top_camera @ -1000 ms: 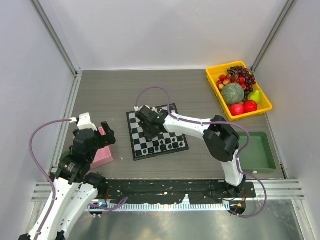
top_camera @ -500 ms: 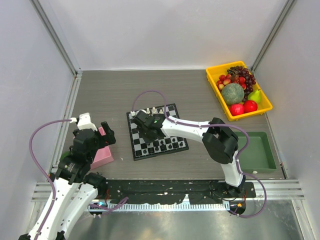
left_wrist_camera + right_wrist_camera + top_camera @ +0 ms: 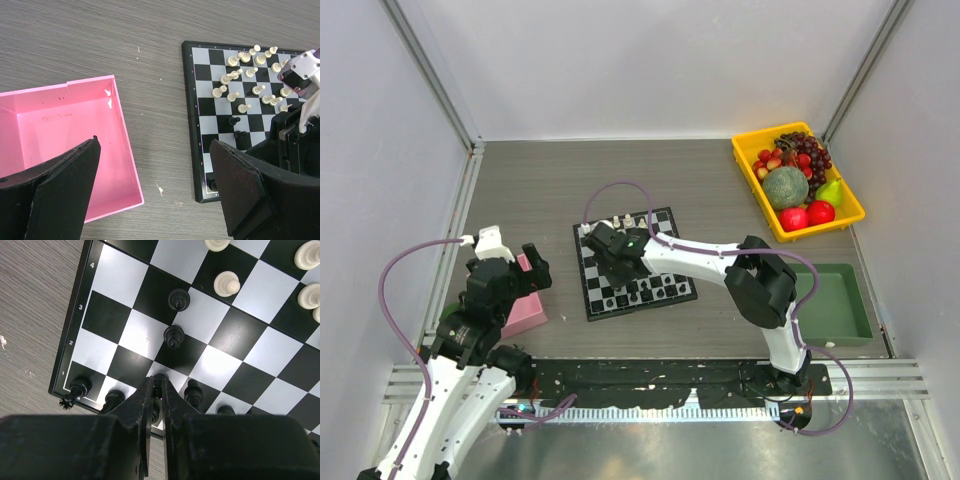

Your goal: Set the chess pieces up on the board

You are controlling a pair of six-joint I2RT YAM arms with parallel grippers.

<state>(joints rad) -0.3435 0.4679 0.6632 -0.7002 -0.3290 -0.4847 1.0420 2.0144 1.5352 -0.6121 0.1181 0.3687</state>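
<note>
The board [image 3: 604, 300] lies mid-table, with white chess pieces [image 3: 243, 73] on its far rows and black chess pieces [image 3: 174, 335] on its near rows. My right gripper [image 3: 612, 254] hangs low over the board's near-left part. In the right wrist view, the right gripper [image 3: 159, 386] is shut on a black piece [image 3: 160, 378] over a white square in the second row. My left gripper [image 3: 155, 175] is open and empty, hovering between the pink box [image 3: 65, 125] and the board's left edge [image 3: 189, 115].
A yellow basket [image 3: 744, 160] of fruit stands at the far right. A green tray [image 3: 835, 305] sits at the near right. The pink box [image 3: 527, 316] is left of the board, under my left arm. Walls close in the table.
My right gripper has moved slightly toward the near side of the board, uncovering white pieces on the far edge. The left arm has not moved.
</note>
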